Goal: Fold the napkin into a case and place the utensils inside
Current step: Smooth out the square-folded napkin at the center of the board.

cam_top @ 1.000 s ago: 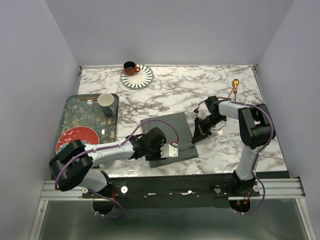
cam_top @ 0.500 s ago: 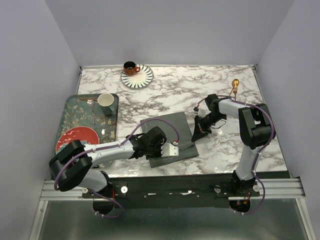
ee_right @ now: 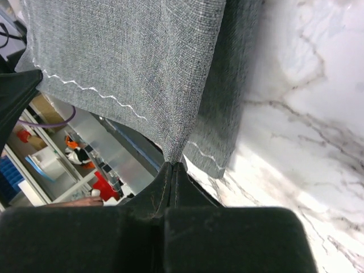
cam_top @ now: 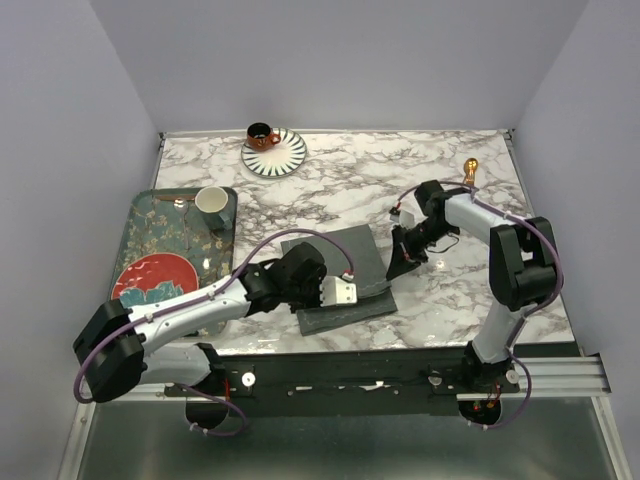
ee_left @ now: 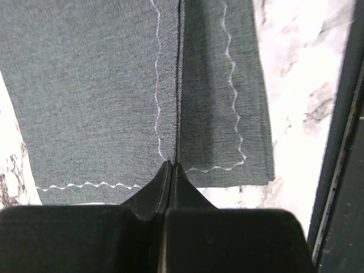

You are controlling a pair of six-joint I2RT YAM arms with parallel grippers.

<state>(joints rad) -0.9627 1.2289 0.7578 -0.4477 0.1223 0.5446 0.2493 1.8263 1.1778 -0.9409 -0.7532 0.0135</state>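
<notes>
**A:** Where was the dark grey square cloth napkin (cam_top: 365, 260), the one with the pale zigzag-stitched hem?

**B:** It lay towards the near side of the counter, about the middle, partly folded. Its layers met along a dark crease, and it was not yet a narrow case.

**A:** And the grippers?

**B:** The left gripper (ee_left: 172, 165) was closed tight on the cloth's edge, right at that crease. The right gripper (ee_right: 172, 165) was pinched on the napkin's right edge, holding it raised off the white marble-patterned counter (cam_top: 450, 290).

**A:** Which step, then?

**B:** The folding, I'd judge, since nothing had gone inside. The next move likely called for both arms to carry their pinched ends across together, then lay the flap flat and square before letting go.

**A:** The utensils?

**B:** One slim gold metal utensil with a rounded head (cam_top: 469, 168) lay at the far right, well apart from the cloth. I couldn't make out a second for certain.

**A:** What else was around?

**B:** On the left, a dark floral tray (cam_top: 135, 215) carried a red plate (cam_top: 150, 275) and a pale cup (cam_top: 211, 200). An orange cup (cam_top: 262, 135) sat on a black-and-white striped saucer (cam_top: 290, 155) at the far edge. Plain pale lilac walls (cam_top: 350, 60) closed in three sides.
</notes>
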